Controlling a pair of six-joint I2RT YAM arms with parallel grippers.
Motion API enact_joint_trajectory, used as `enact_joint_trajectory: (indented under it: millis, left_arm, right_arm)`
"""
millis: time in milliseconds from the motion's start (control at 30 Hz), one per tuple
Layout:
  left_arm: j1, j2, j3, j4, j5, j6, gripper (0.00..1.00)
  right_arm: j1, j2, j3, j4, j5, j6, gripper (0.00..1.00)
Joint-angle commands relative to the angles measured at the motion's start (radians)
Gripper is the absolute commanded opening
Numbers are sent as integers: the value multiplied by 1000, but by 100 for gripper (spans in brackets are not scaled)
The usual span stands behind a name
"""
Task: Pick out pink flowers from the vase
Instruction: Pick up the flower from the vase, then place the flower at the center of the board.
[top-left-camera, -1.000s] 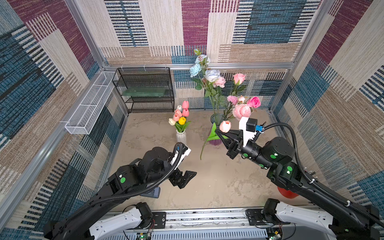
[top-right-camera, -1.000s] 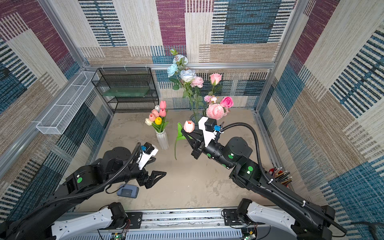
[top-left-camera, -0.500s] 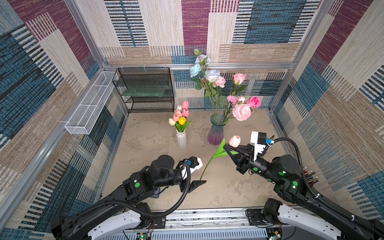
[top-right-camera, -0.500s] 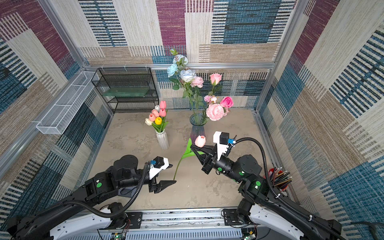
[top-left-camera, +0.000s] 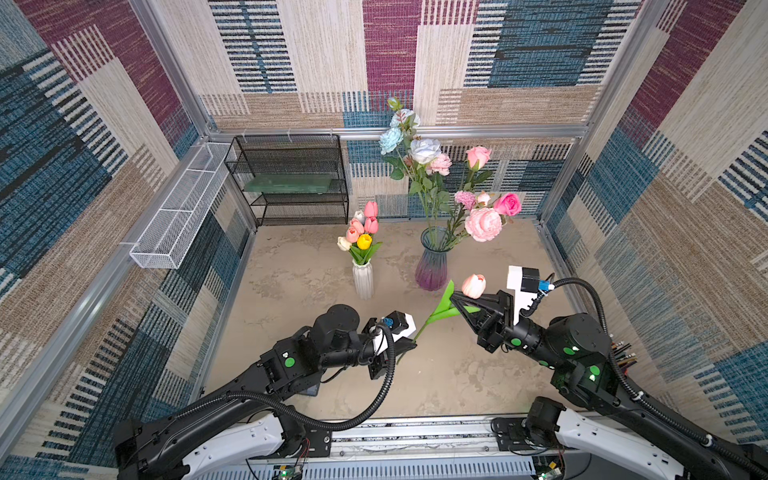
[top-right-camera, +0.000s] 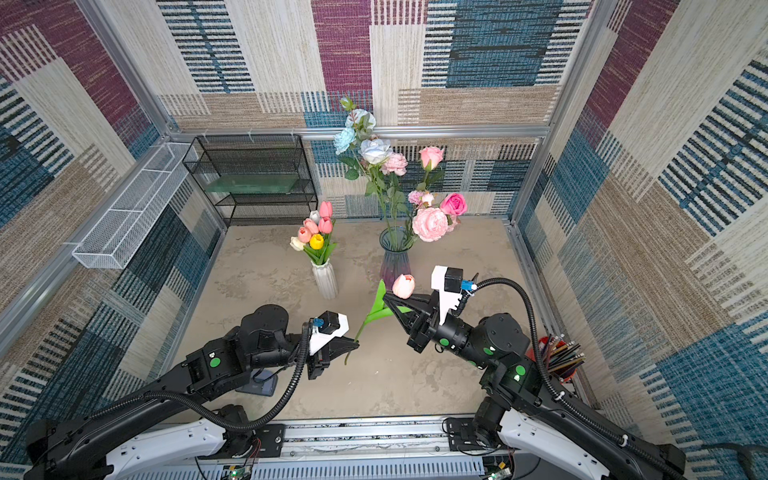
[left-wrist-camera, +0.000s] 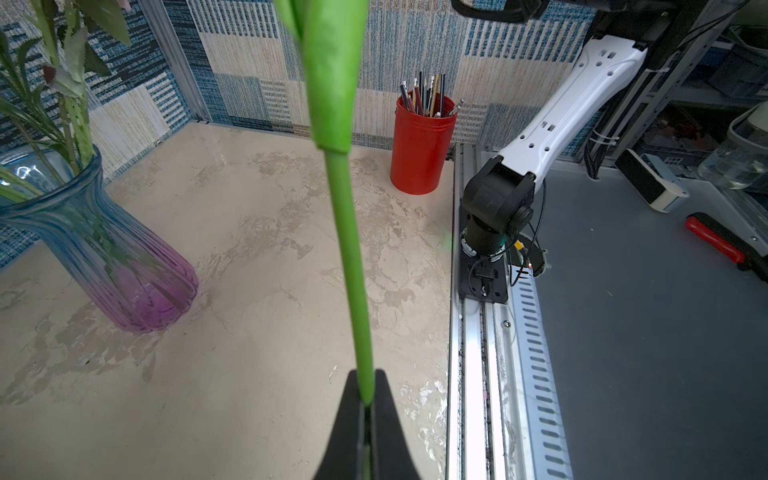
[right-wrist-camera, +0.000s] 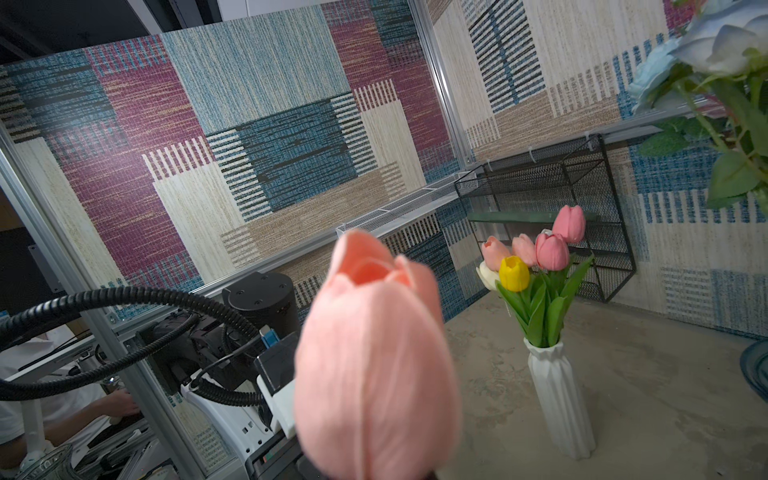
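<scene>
A pink tulip (top-left-camera: 473, 286) on a long green stem hangs in the air in front of both vases, held by both grippers. My right gripper (top-left-camera: 456, 297) is shut on the stem just under the bloom, which fills the right wrist view (right-wrist-camera: 374, 365) and hides the jaws there. My left gripper (top-left-camera: 412, 343) is shut on the lower stem (left-wrist-camera: 349, 249). More pink tulips (top-left-camera: 365, 218) stand in the white vase (top-left-camera: 363, 280). A pink peony (top-left-camera: 483, 224) and pink roses (top-left-camera: 508, 203) stand in the glass vase (top-left-camera: 432, 266).
A black mesh shelf (top-left-camera: 291, 178) stands at the back left, and a white wire basket (top-left-camera: 178, 216) hangs on the left wall. A red cup of pencils (left-wrist-camera: 422, 145) sits in the front right corner. A dark flat device (top-right-camera: 262, 380) lies under my left arm.
My right gripper carried the pink tulip forward, away from the vases. My left gripper swung in from the left and closed on the lower stem.
</scene>
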Motion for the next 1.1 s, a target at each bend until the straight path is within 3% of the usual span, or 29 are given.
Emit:
enact_joint_trajectory:
  millis: [0, 33, 100, 167, 267, 333, 567, 767, 900, 1067]
  left_arm:
    - [-1, 0, -6, 19, 25, 15, 0]
    - [-1, -2, -10, 21, 25, 10, 0]
    - [0, -7, -20, 25, 15, -6, 0]
    - [0, -19, -37, 43, -5, -40, 0]
    - [0, -43, -80, 85, -40, -124, 0]
    - [-1, -55, -113, 100, -86, -198, 0]
    - [1, -105, -280, 154, -263, -477, 0]
    - [4, -81, -299, -16, -496, -729, 0]
    - [22, 17, -265, -38, -450, -777, 0]
    - [94, 215, -226, 53, -263, -837, 0]
  right_arm:
    - [-3, 2, -2, 3, 14, -1, 0]
    - [-3, 3, -2, 1, 14, -3, 2]
    - [-3, 5, 3, -8, 18, -11, 15]
    - [-2, 2, 15, -32, 38, -25, 36]
    - [-2, -26, 30, -71, 88, -52, 58]
    - [-1, -55, 33, -100, 128, -74, 65]
    - [-2, -152, 28, -190, 227, -198, 67]
    - [-3, -158, 37, -309, 314, -149, 70]
    - [-2, -82, 75, -412, 318, -127, 70]
    - [1, -45, 65, -401, 339, -80, 69]
